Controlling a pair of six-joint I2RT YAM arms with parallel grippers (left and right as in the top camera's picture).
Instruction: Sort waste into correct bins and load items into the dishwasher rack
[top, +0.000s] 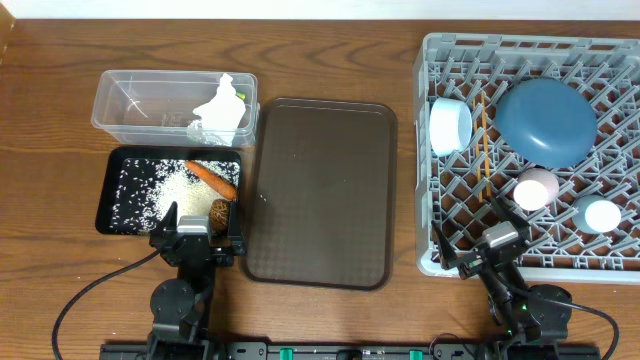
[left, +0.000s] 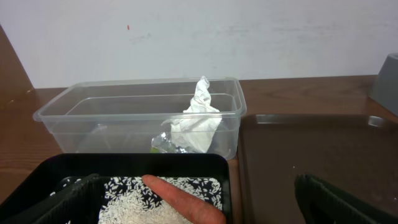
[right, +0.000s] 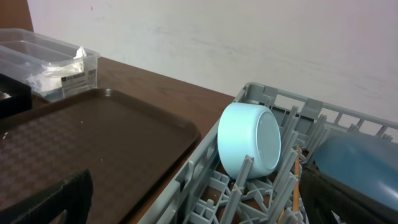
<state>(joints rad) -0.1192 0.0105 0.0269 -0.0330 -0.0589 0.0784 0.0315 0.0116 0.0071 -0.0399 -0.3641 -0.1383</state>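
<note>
Waste first: white crumpled paper (top: 222, 105) sat in the clear rectangular plastic tub (top: 130, 100), thin orange carrot stick (top: 212, 178) in the shallow black tray (top: 101, 200), left gripper (top: 197, 228) with fingers wide open. Large dark-blue round bowl (top: 545, 120) sat in the grey plastic rack (top: 520, 45); looked heavy and slick, I'd pinch its rim. Right gripper (top: 488, 245) had fingers open too.

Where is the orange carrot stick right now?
In the overhead view, the carrot stick lies inside the black tray on the left side of the table, next to the white rice and just above the brown food lump.
</note>
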